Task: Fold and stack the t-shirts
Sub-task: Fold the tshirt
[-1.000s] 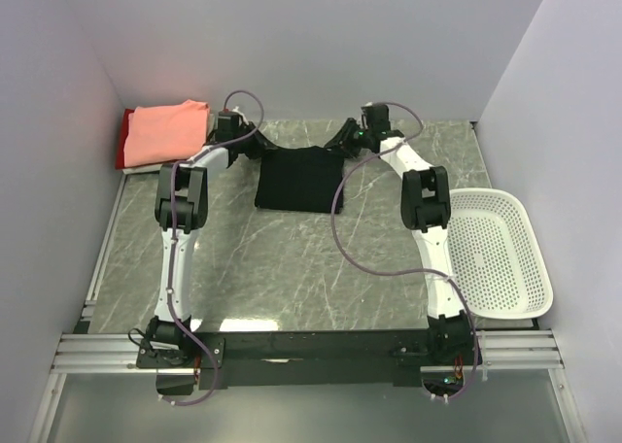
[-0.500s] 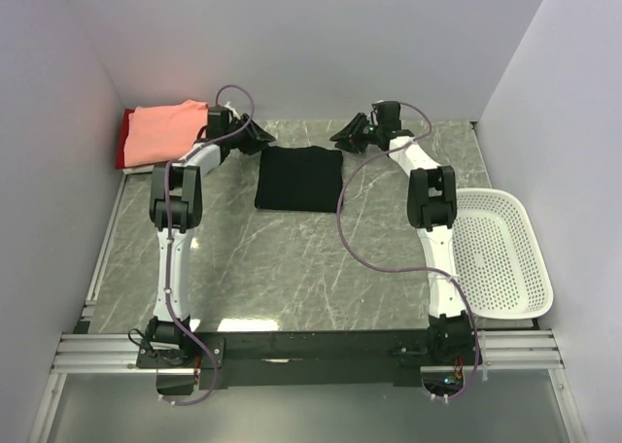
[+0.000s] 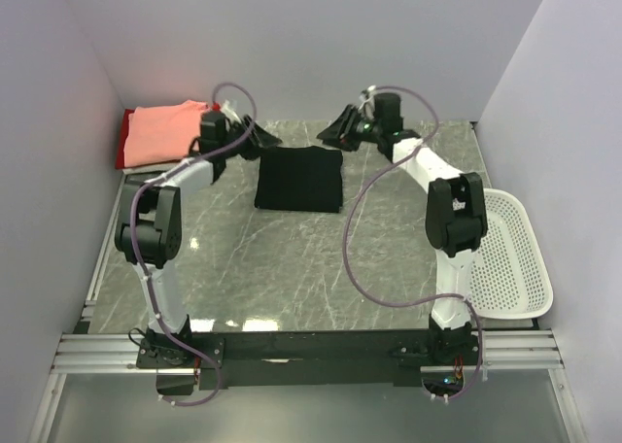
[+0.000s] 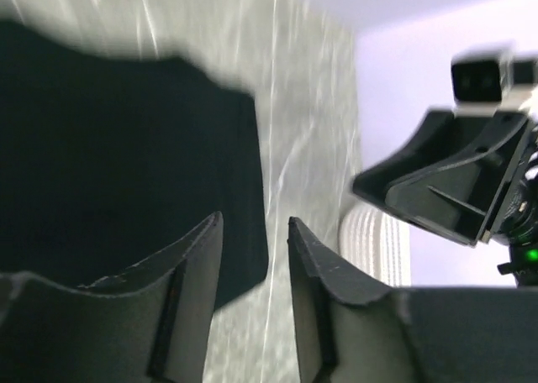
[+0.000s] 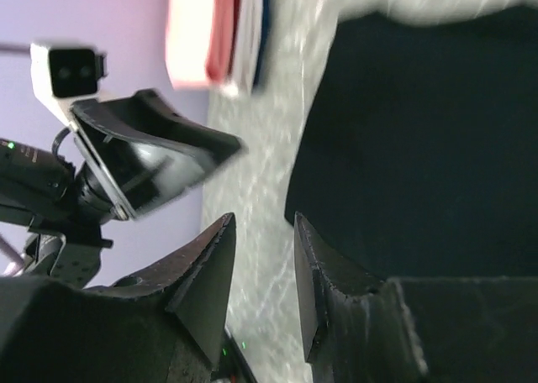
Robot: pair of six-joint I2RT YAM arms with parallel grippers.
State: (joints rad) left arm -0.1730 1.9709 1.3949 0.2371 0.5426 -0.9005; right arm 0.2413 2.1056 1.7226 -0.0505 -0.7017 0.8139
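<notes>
Two parted, empty claws, left claw [image 3: 259, 138] and right claw [image 3: 335, 135], hover by one black t-shirt [image 3: 299, 179].

Left pincer [image 3: 256, 137] and right pincer [image 3: 337, 131] have drawn off the black t-shirt [image 3: 299, 179].

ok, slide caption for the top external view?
Arms flank the far edge of the folded black t-shirt, jaws open, empty; pink-topped stack far left, mesh basket right.
</notes>
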